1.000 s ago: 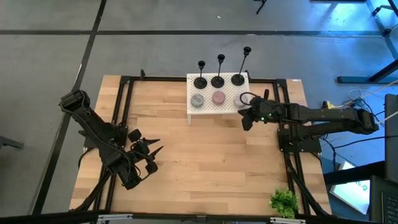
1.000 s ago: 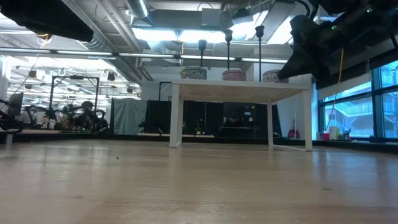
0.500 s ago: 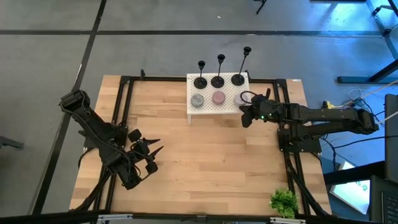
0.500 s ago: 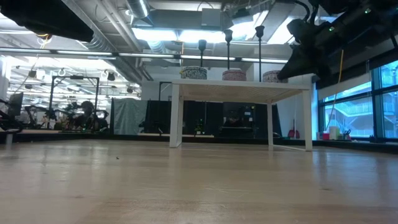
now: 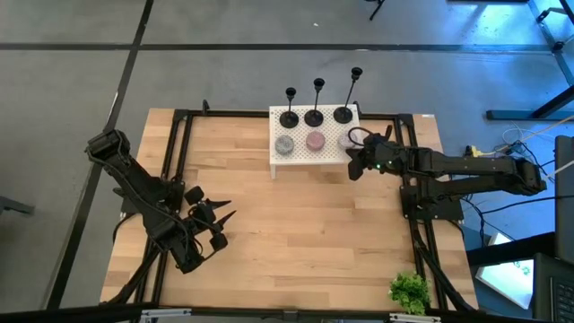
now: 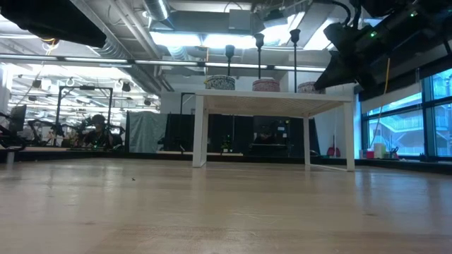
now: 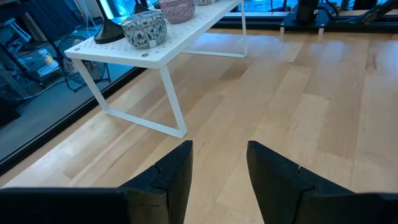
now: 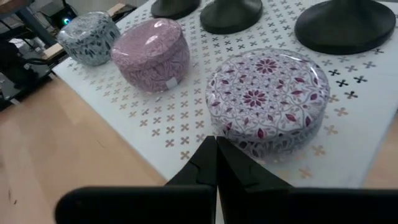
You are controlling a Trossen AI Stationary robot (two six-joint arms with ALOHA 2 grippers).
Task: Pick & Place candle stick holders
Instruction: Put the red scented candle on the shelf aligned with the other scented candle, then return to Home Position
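Observation:
Three black candle stick holders [image 5: 289, 117] [image 5: 314, 115] [image 5: 343, 112] stand upright on their round bases along the far side of a white perforated stand [image 5: 305, 157]. In the low view their stems [image 6: 259, 60] rise above the stand top. My right gripper [image 5: 353, 168] is shut and empty. It hovers over the stand's near right corner, in front of a patterned tin [image 8: 267, 99], with the holder bases [image 8: 345, 25] beyond. My left gripper [image 5: 220, 218] is open and empty over the table's near left; its wrist view [image 7: 221, 158] shows bare wood ahead.
Three round tins, grey [image 5: 284, 144], pink [image 5: 315, 141] and white-purple [image 5: 348, 139], sit on the stand in front of the holders. A green leafy bunch [image 5: 410, 292] lies at the table's near right corner. Bare wood [image 5: 296, 224] stretches between the arms.
My right gripper has moved a little toward the table's far edge, closer over the stand's near right corner, staying shut. The holders and tins have not moved.

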